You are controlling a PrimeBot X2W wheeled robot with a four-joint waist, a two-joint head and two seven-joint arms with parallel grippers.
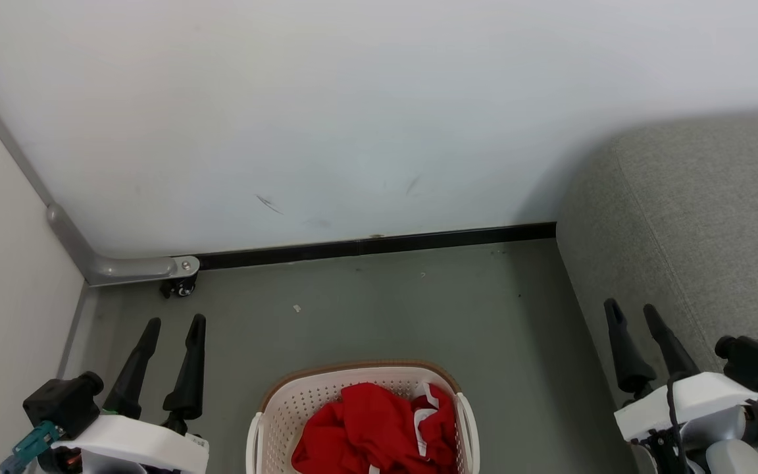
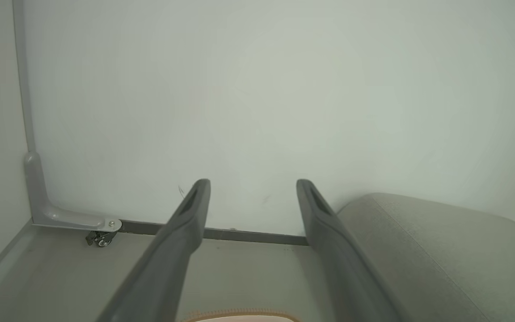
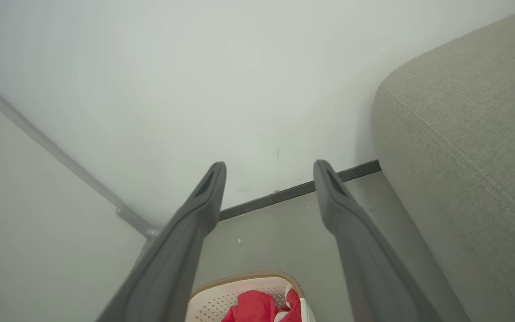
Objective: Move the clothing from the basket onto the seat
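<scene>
Red clothing (image 1: 379, 428) lies heaped in the cream basket (image 1: 300, 395) on the floor (image 1: 385, 303), none of it on the seat (image 1: 701, 217) yet.

The left hand (image 1: 176, 320) and right hand (image 1: 630, 306) hang either side of the basket, fingers parted and empty. The grey seat stands off to the right. I'd send in the right hand, since it is nearer the seat. It should come down from above, pinch a raised fold at the top of the heap, and lift it clear of the brown rim before swinging across, or the light basket may drag along.
</scene>
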